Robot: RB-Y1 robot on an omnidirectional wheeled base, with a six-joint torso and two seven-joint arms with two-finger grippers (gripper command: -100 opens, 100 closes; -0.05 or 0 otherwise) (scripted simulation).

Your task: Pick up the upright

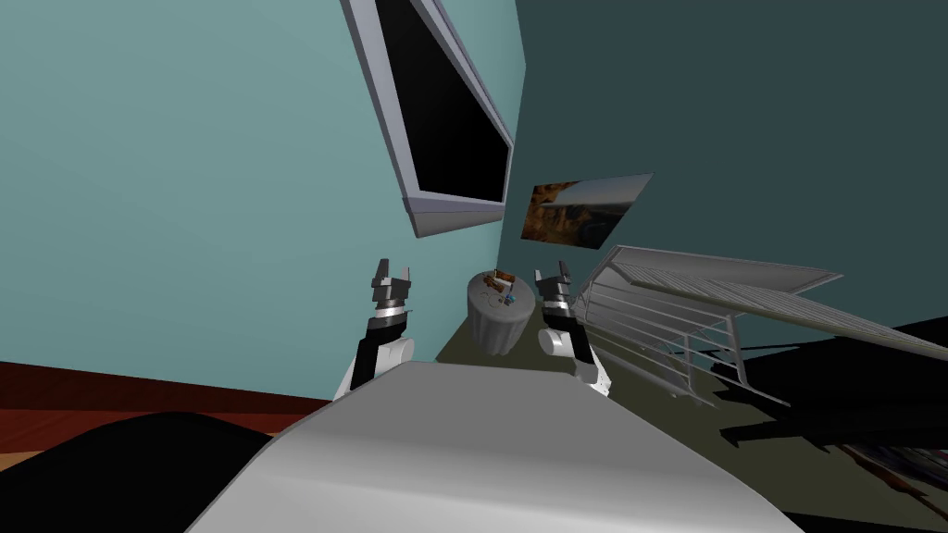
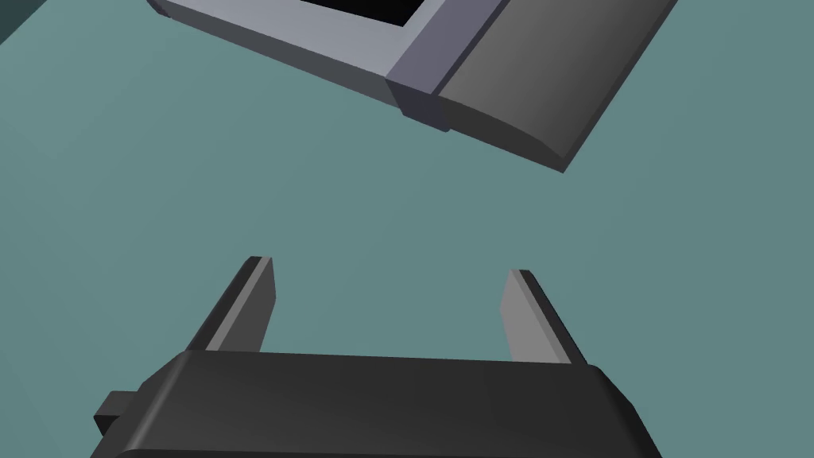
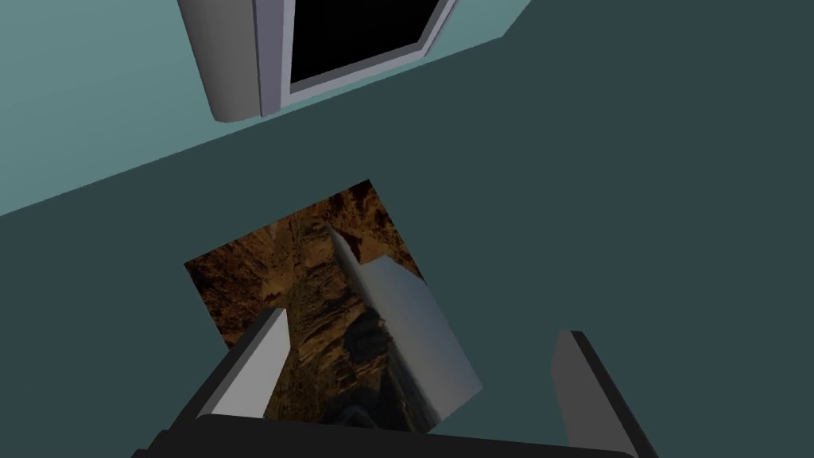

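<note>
Two grippers are seen raised in the head view: the left gripper (image 1: 391, 275) and the right gripper (image 1: 552, 276), with a round grey stand (image 1: 498, 328) between them, on which a small brown object (image 1: 503, 278) is set, too small to be identified. In the left wrist view its fingers (image 2: 246, 306) are spread, empty; in the right wrist view its fingers (image 3: 262, 366) are likewise parted with nothing held

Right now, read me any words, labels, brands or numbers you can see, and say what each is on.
No text can be read.
The wall picture: a brown rocky landscape, no lettering.
The small brown thing on the round grey table: too small to tell any marking.
</note>
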